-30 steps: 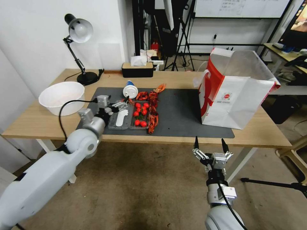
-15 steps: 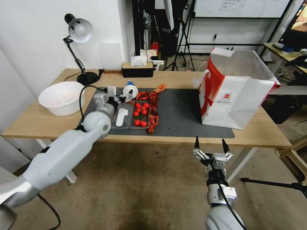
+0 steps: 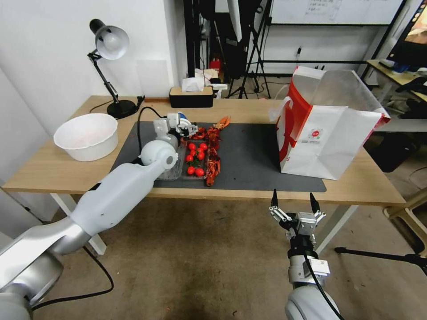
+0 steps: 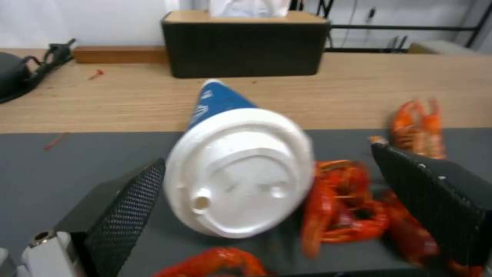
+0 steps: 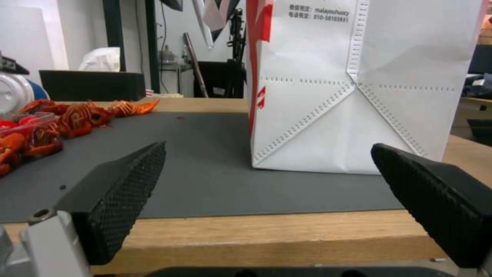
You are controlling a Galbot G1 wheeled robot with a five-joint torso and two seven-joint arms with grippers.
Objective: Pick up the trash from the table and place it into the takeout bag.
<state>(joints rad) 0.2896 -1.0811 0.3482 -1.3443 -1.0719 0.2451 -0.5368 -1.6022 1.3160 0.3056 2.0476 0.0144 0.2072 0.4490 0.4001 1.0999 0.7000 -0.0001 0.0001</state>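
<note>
From the head view, the left gripper [image 3: 186, 129] reaches over the mat [image 3: 249, 155] on the table [image 3: 58, 171], its jaws spread and empty around the lidded end of a cup [image 3: 180, 120] lying on its side. Just right of the gripper lie crayfish shells [image 3: 212, 153], and nearer the robot a clear tray [image 3: 194, 160] of red tomatoes; well off to its right stands the bag [image 3: 327, 129], upright with its mouth open. Nothing can be seen inside the bag from here, and the trash lies on the mat, so the task looks barely begun: the cup is not yet gripped, and the shells and tray remain. The right gripper [image 3: 293, 205] is parked just in front of the table's near edge, jaws wide and empty. In the left wrist view, the cup [image 4: 241, 169] sits between the two fingers [image 4: 128, 207], one pad close beside the lid rim, the other well clear. Its white lid faces the camera and its blue body tapers away toward the black tissue box [image 4: 246, 46], so its long axis runs straight out from the gripper. In the right wrist view, the open fingers [image 5: 123, 192] frame the bag [image 5: 359, 96] standing on the mat [image 5: 205, 169], with shells [image 5: 77, 113] off to one side.
</note>
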